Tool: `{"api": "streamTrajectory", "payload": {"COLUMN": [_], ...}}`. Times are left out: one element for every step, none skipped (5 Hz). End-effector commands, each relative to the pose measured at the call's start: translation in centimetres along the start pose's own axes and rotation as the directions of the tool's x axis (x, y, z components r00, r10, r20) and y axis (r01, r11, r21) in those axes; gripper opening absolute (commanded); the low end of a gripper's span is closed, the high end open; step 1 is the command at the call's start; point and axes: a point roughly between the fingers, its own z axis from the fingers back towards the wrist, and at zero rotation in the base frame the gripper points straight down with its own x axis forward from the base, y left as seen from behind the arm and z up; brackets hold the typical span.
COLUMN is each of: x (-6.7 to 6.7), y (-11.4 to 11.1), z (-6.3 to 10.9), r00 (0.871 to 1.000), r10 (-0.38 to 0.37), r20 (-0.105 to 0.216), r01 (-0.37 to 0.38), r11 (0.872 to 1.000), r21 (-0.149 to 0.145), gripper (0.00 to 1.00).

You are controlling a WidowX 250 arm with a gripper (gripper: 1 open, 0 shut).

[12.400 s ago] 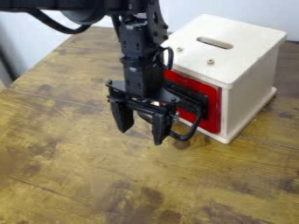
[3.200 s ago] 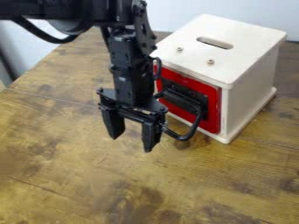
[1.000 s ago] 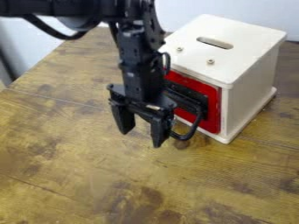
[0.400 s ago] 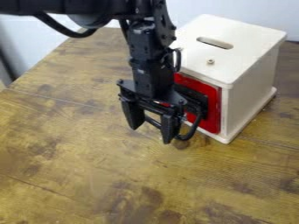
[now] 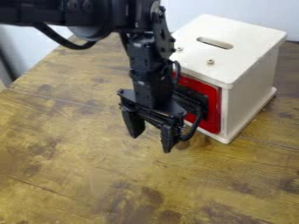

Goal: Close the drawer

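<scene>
Since a second ago the gripper (image 5: 155,129) has slid right and now sits with fingers spread and empty right against the drawer (image 5: 191,97), which still sticks out a little from the wooden cabinet (image 5: 232,68) on the table (image 5: 70,175). We judge the push is starting; drawer not yet flush.
</scene>
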Motion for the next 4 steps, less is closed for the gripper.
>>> {"api": "streamTrajectory", "payload": {"x": [0.31, 0.37, 0.43, 0.4], "y": [-0.53, -0.54, -0.57, -0.63], "z": [2.21, 2.21, 2.21, 2.25], "r00": [0.997, 0.996, 0.996, 0.995], "r10": [-0.023, -0.026, -0.029, -0.033], "r20": [0.072, 0.081, 0.087, 0.095], "r01": [0.021, 0.025, 0.028, 0.032], "r11": [1.0, 1.0, 1.0, 0.999], "r21": [0.016, 0.014, 0.012, 0.01], "gripper": [1.0, 1.0, 1.0, 1.0]}}
